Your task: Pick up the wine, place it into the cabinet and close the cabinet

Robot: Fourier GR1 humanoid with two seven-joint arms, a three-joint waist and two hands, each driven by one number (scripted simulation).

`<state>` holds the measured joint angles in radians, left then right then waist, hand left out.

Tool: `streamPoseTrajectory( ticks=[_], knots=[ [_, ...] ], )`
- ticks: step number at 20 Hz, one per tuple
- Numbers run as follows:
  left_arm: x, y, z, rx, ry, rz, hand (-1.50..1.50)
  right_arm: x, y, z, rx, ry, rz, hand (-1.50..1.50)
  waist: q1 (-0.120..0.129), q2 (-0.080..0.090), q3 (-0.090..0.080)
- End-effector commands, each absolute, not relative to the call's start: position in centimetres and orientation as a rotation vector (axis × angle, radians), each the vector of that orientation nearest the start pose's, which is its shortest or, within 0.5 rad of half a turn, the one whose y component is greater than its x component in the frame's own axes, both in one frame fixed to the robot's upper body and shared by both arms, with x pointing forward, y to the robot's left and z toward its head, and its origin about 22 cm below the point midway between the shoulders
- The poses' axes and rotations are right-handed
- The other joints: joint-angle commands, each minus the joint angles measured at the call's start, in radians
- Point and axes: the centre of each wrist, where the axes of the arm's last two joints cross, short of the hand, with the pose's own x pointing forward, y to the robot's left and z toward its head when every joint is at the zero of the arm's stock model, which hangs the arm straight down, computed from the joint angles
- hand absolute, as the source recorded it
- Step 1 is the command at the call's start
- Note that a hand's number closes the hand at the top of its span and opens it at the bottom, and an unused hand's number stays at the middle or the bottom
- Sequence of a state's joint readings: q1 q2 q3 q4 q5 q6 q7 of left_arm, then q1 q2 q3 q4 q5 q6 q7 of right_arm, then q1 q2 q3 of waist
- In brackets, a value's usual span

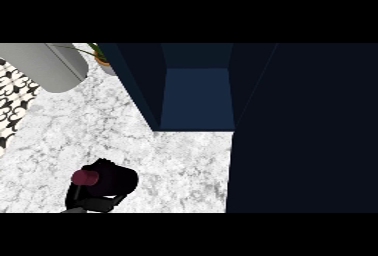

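Wine [86, 177] shows nearest, at about 7 o'clock in the view, seen from above so that its dark red cap faces up and the bottle's dark body spreads out behind it toward 3 o'clock. Black fingers of the left hand [92, 202] curl round the bottle from below and from its 9 o'clock side; most of the palm is hidden under the bottle and the forearm is cut off at the lower edge. Whether the bottle stands on the white marbled counter [184, 160] or is lifted off it cannot be told.

At 10 o'clock a grey rounded object [52, 65] lies tilted, cut by the left edge, over a black-and-white patterned patch [15, 95]. Just right of it, a potted plant [102, 59] is half hidden by the cabinet [196, 95]. That dark blue cabinet stands open at 12 o'clock, well apart from the wine, its inside in shadow. Its door [303, 130] fills the right side, cut by the edge.
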<state>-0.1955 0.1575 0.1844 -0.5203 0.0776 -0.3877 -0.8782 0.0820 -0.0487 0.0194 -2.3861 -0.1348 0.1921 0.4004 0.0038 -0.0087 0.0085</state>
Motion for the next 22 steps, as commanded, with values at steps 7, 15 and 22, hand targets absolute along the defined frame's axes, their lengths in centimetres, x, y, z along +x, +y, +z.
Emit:
streamPoseTrajectory(
  ticks=[7, 15, 22],
  knots=[
    [15.2, 30.7, -17.7, -0.311, -1.681, 0.241, 1.50, 16.1, -23.3, 16.7, 0.150, -1.910, 0.215, -1.50, 0.001, 0.008, -0.009],
    [17.5, 25.8, -13.3, -0.393, -1.754, 0.244, 1.50, 16.1, -22.5, 15.4, 0.179, -1.900, 0.204, -1.50, 0.001, 0.006, -0.007],
    [17.7, 23.5, -7.2, -0.462, -1.728, 0.255, 1.50, 15.4, -24.2, 16.3, 0.178, -1.899, 0.209, -1.50, -0.002, 0.007, -0.008]
  ],
)
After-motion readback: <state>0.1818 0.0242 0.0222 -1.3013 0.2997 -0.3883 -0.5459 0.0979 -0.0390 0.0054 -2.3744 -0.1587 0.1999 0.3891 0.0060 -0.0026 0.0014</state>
